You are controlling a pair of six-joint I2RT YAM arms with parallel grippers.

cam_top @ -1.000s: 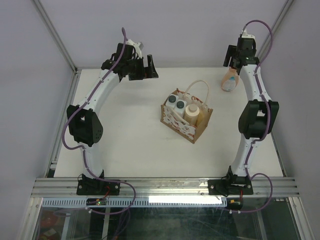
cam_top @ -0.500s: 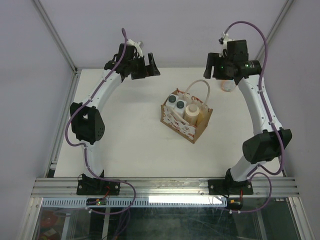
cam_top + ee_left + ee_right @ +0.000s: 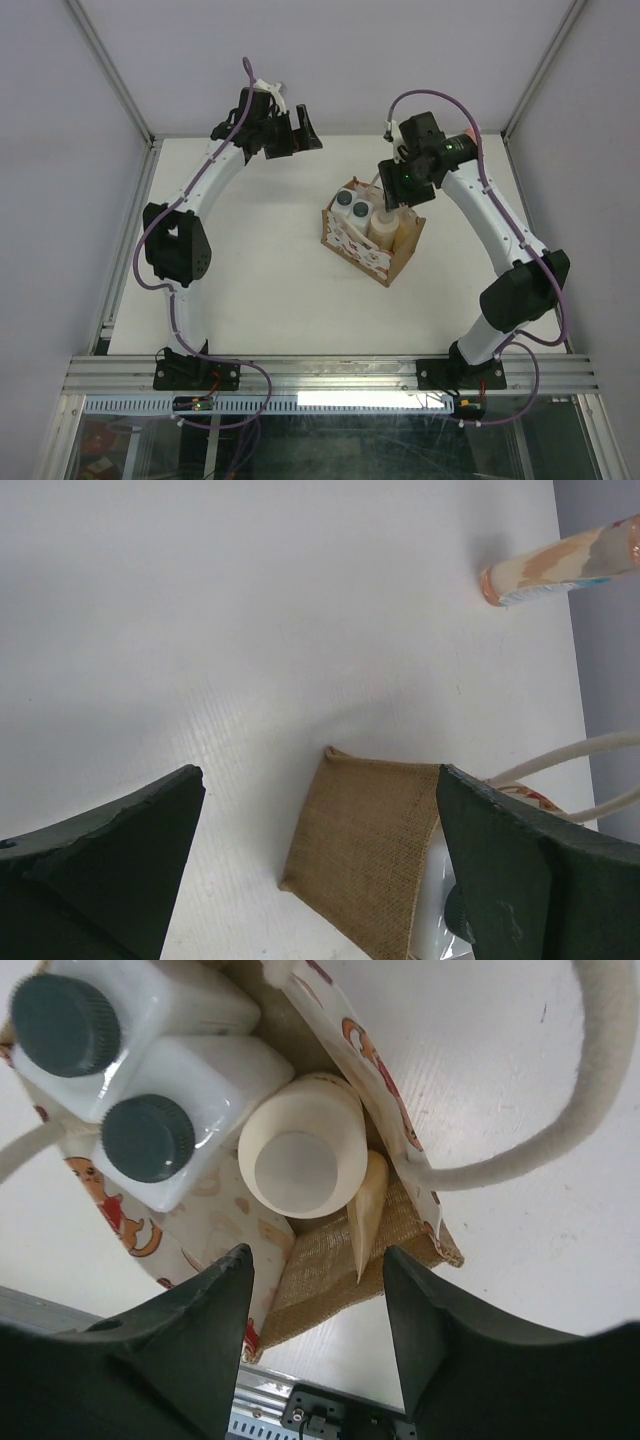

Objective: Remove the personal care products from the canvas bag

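Four containers stand together inside the canvas bag (image 3: 358,250), which sits near the middle of the white surface (image 3: 250,290). Through my right wrist camera the first white bottle (image 3: 60,1022) and the second white bottle (image 3: 148,1138) are side by side and touching, each with a dark cap; the cream bottle (image 3: 300,1160) with its round lid stands just beside the second one, close to the bag's burlap wall; a cream rope handle (image 3: 600,1080) loops off to one side.

My right jaws hang above the bag's open mouth, about half open and closing, with nothing between them; their dark fingers (image 3: 185,1350) frame the cream bottle from above.

My left jaws are wide apart and hold nothing; they hover over the far left part of the surface, well apart from the bag; their fingers (image 3: 100,870) angle toward its plain brown end.

The peach-orange bottle (image 3: 555,560) is outside the bag, on the surface toward the far right corner, well apart from the bag; in the overhead view my right arm (image 3: 490,215) hides nearly all of it.
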